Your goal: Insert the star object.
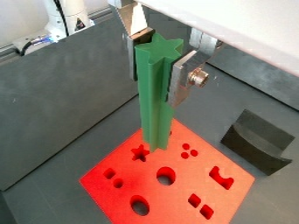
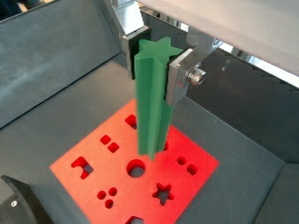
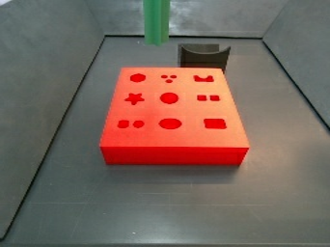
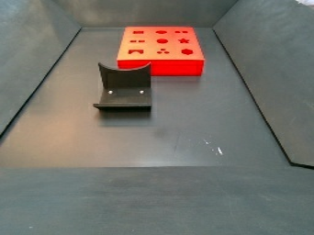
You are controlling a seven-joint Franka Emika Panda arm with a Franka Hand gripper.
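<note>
The dark grey floor (image 4: 185, 138) carries the red block (image 4: 161, 49) and the fixture (image 4: 124, 89), apart.

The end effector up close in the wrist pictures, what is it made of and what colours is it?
The end effector sits near the camera in both wrist views. Its fingers are flat silver metal plates. One plate carries a round silver bolt on its outer face. A white housing sits above them. No cables or markings show on it.

Star bar (image 1: 155, 92) is plain green, clamped in the gripper (image 1: 158, 54) with its silver fingers. Block (image 3: 175, 108) is bright red with darker cutouts. Fixture (image 4: 124, 88) is dark grey, floor (image 4: 172, 147) grey too.
</note>
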